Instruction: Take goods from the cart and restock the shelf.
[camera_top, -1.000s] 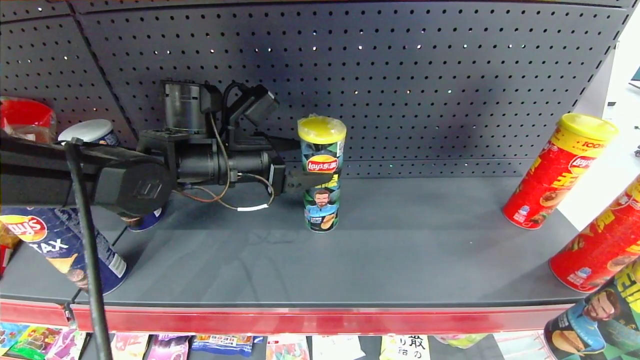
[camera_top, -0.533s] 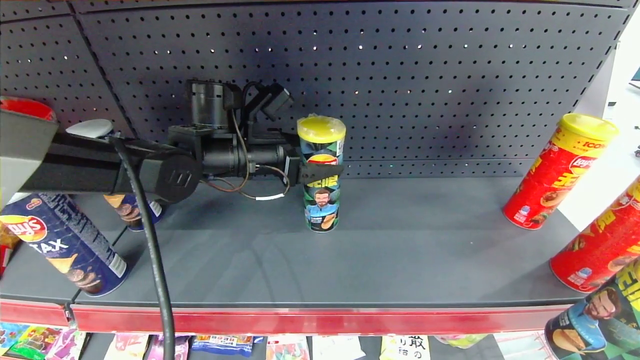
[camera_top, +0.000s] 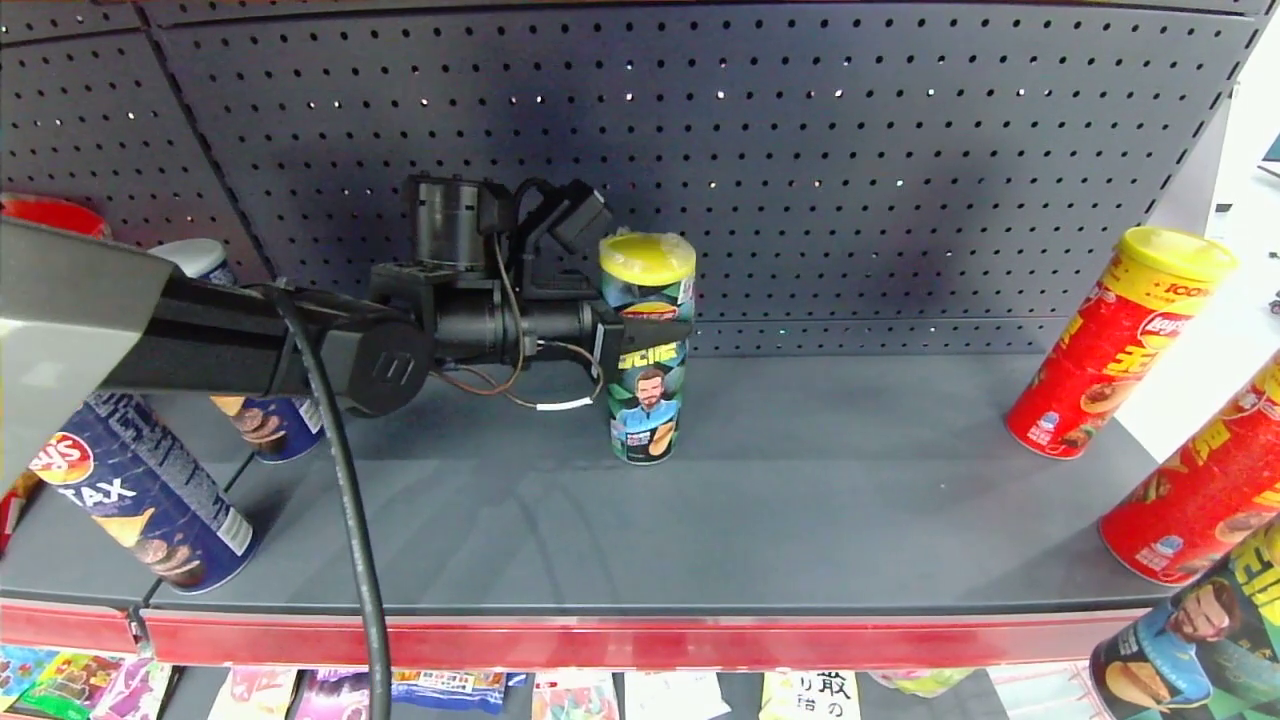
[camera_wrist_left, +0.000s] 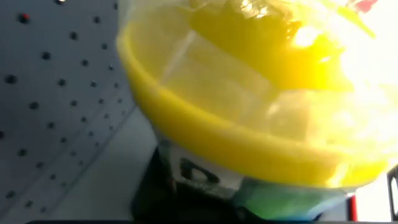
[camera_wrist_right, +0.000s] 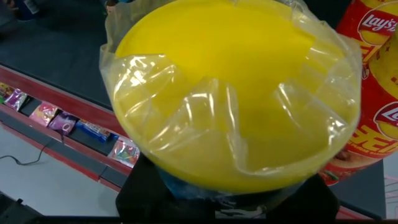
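You have the can (camera_top: 645, 400) standing upright on the grey shelf (camera_top: 850, 500), toward the back and just in front of the pegboard (camera_top: 850, 150). Your left claw (camera_top: 650, 333) comes in from the left and sits at the can's upper half, just below its yellow lid (camera_top: 647, 258). From these views you cannot tell whether that claw is clamped on the can or loose around it. The left wrist view looks at the lid (camera_wrist_left: 249, 143) from very close, with the pegboard behind it. Your right claw (camera_wrist_right: 227, 199) is closed on a 2nd can (camera_top: 1190, 640), low at the right, in front of the shelf's red edge strip (camera_top: 640, 640). This can has the same green print and leans to the right. Its wrapped yellow top (camera_wrist_right: 230, 93) sits right under the right wrist camera. On the shelf, 2 blue cans (camera_top: 140, 500) stand at the left, well apart from the can. 2 red cans (camera_top: 1110, 350) lean at the right end, the nearer one just above the 2nd can. Snack bags (camera_top: 450, 690) lie on the level below the strip.
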